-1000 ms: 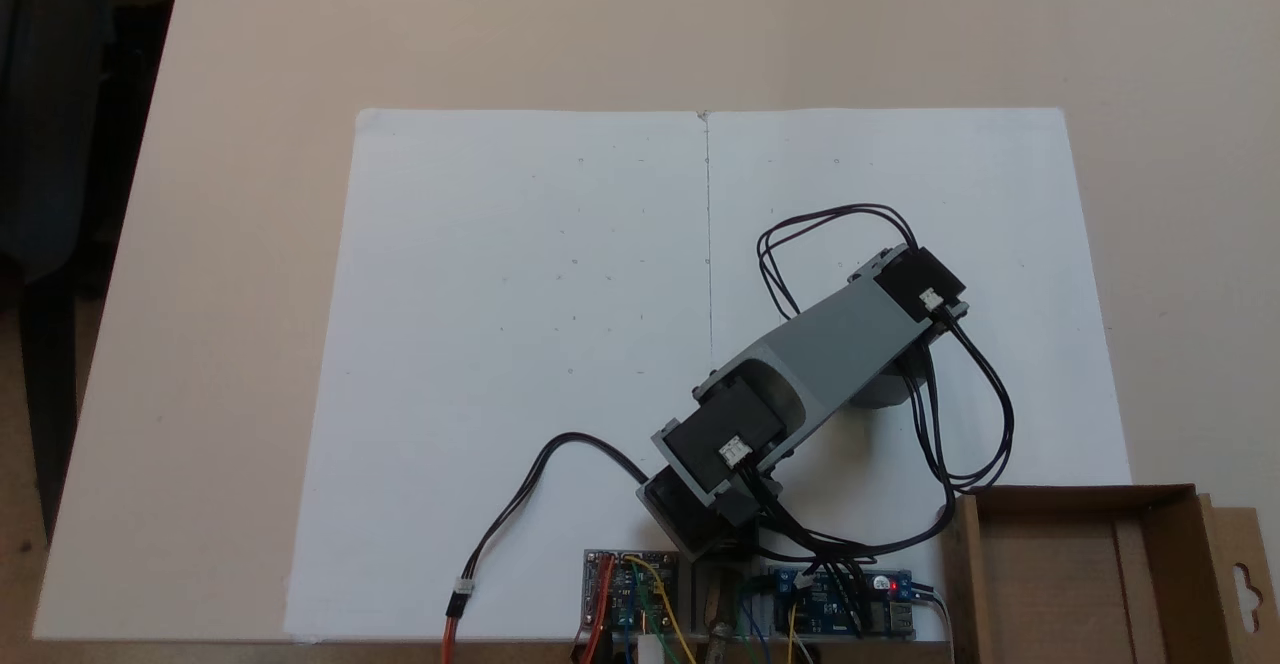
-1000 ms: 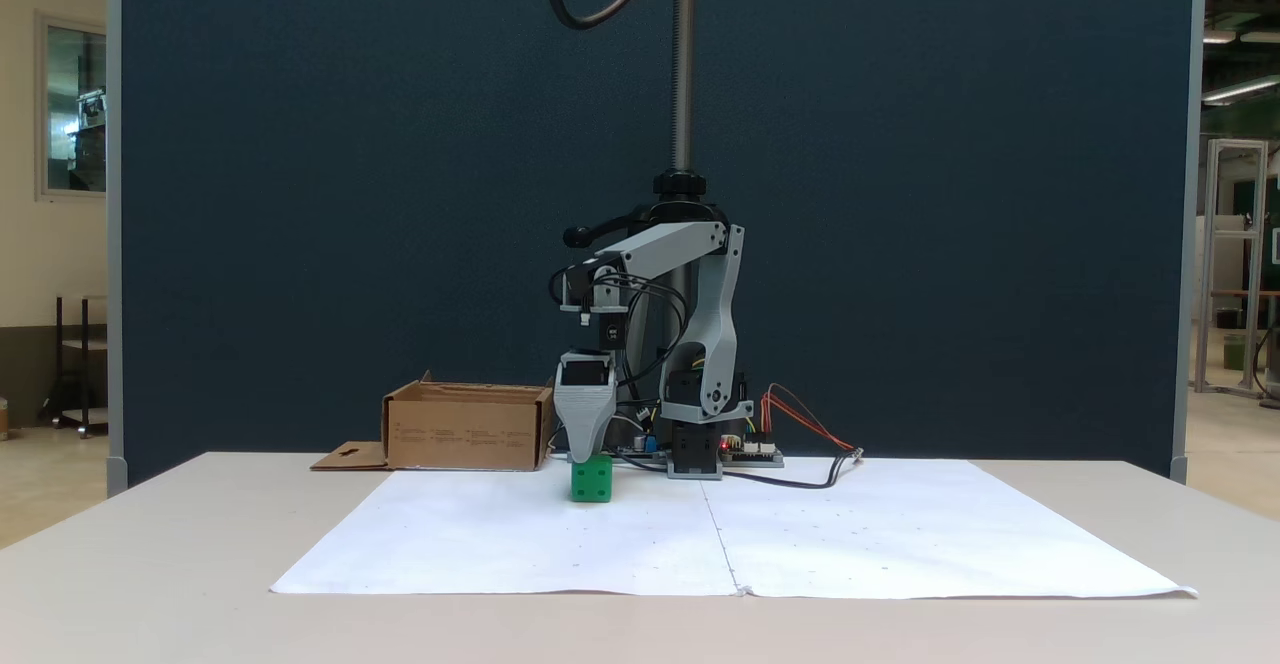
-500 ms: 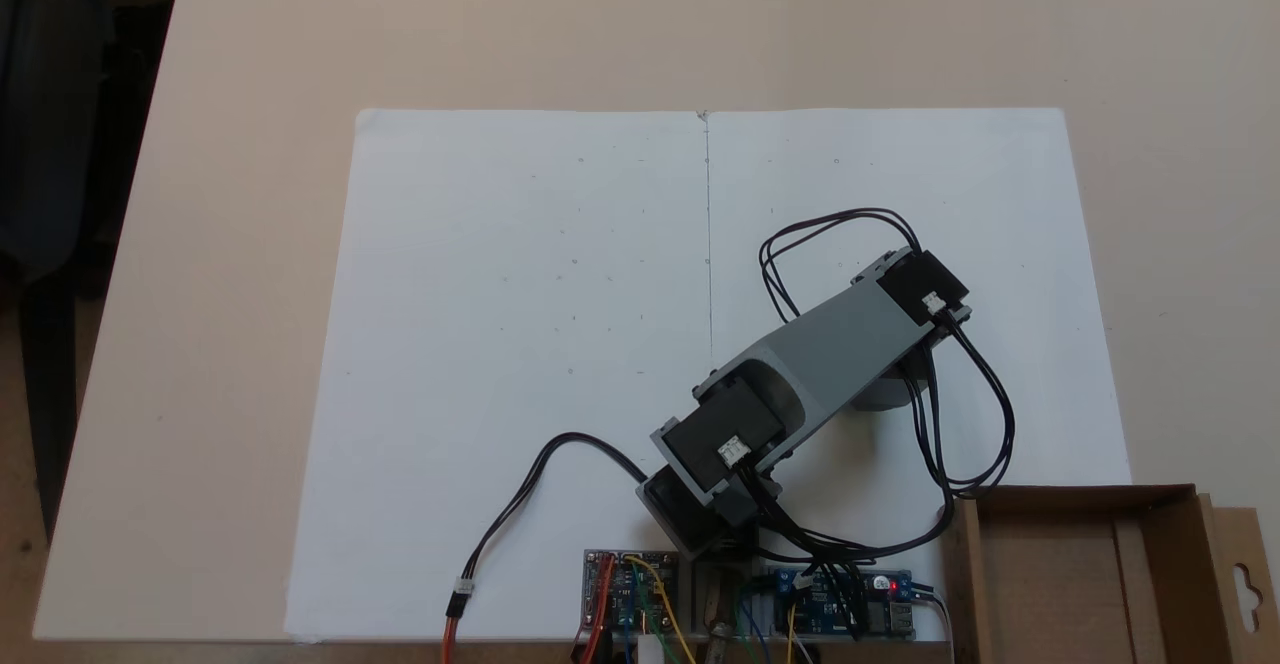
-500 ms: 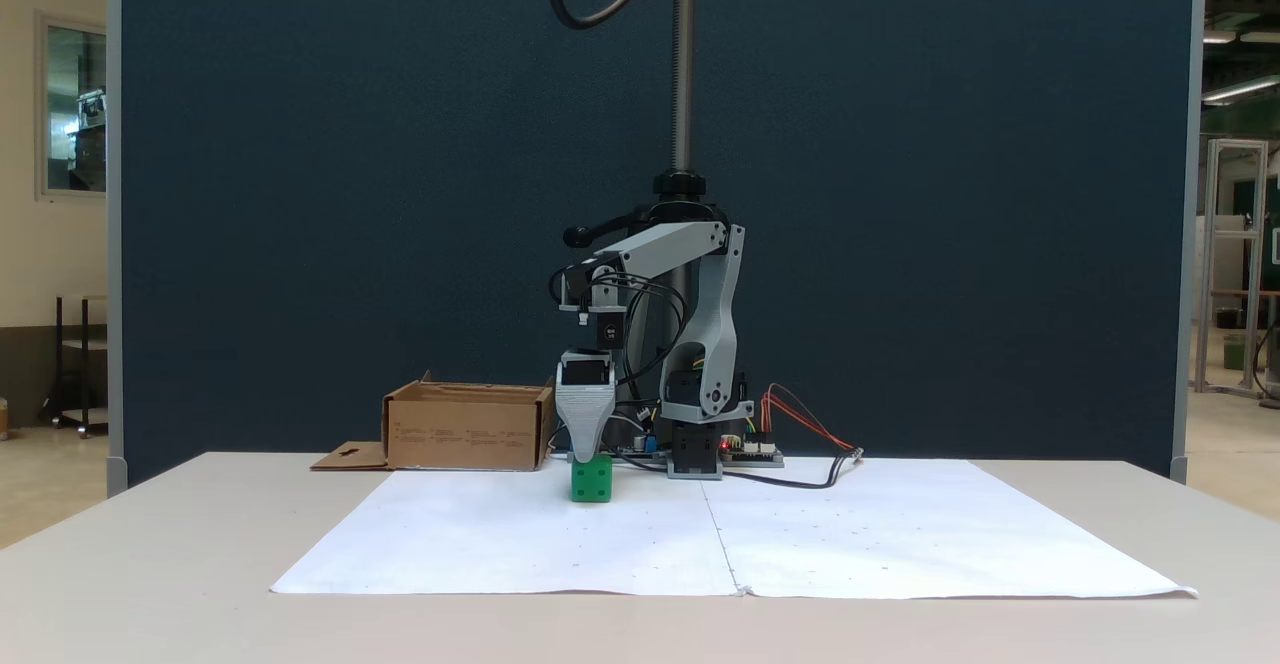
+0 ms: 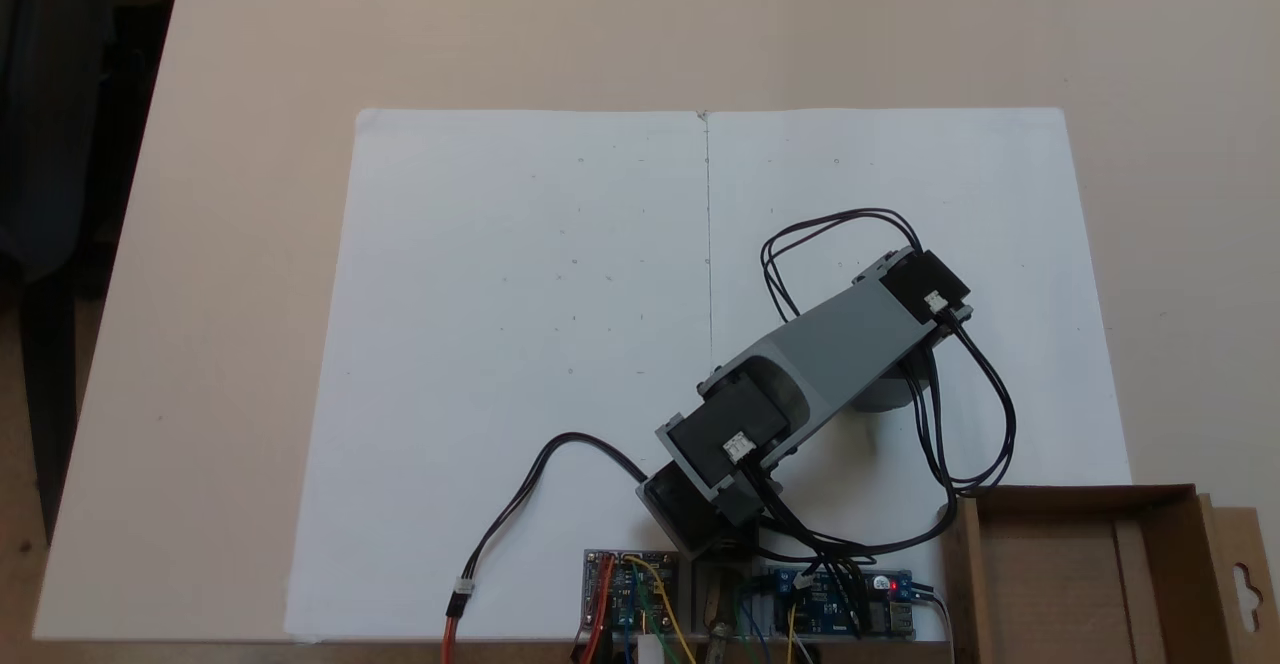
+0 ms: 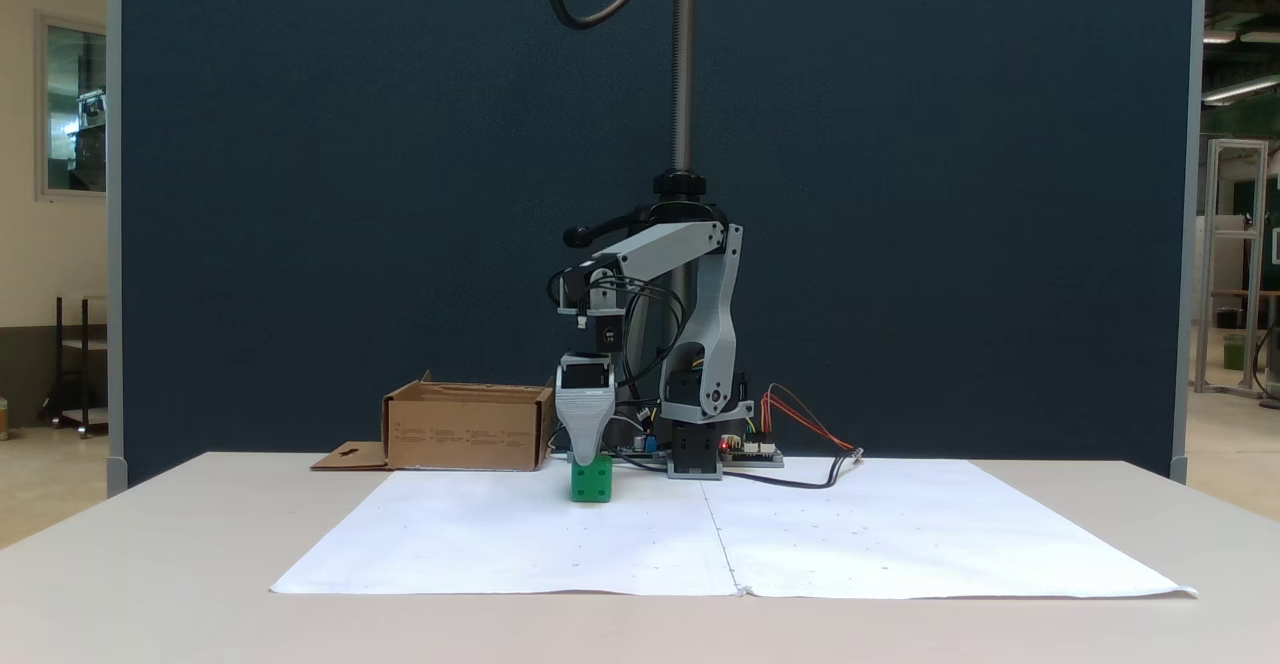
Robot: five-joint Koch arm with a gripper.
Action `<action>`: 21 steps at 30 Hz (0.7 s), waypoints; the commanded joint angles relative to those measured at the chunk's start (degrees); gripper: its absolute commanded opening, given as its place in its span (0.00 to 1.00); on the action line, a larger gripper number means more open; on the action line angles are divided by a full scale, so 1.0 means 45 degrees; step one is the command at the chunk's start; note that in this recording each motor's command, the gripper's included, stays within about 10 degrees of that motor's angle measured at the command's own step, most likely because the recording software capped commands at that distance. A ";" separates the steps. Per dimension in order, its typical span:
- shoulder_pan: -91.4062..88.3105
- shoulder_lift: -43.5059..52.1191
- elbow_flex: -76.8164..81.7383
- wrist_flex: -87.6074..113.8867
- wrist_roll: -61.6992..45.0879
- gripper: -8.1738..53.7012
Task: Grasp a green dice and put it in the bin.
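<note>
**Claw poised over the green dice**

In a fixed view from the front, the dice point(image 6: 591, 480) sits on the white paper point(image 6: 500, 544) that covers the middle of the table point(image 6: 150, 564). It lies just left of the paper's centre seam and in front of the arm's base point(image 6: 696, 449). The face turned to the camera shows four dark pips.

The claw point(image 6: 585, 456) points straight down, and its grey tip meets the top edge of the dice. From this side the two jaws line up one behind the other, so I cannot tell whether they are spread or pinching the cube. The tip seems to touch the dice, though the contact is too small to be sure.

The bin point(image 6: 466, 427) stands on the table to the left of the claw in this view, well apart from the dice, with its flap point(image 6: 350, 457) lying flat on the outer side.

In a fixed view from above, the arm point(image 5: 820, 359) reaches diagonally to the upper right over the paper point(image 5: 530, 294), and its grey link hides what lies under it. The bin point(image 5: 1170, 514) sits at the lower right corner, its floor bare, its flap point(image 5: 1245, 574) with the hang-hole on the right. Circuit boards point(image 5: 630, 584) and loose cables point(image 5: 520, 494) lie along the lower edge by the base.
</note>
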 commanded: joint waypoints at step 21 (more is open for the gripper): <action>0.0000 0.0293 0.0898 -0.1621 -0.0176 0.86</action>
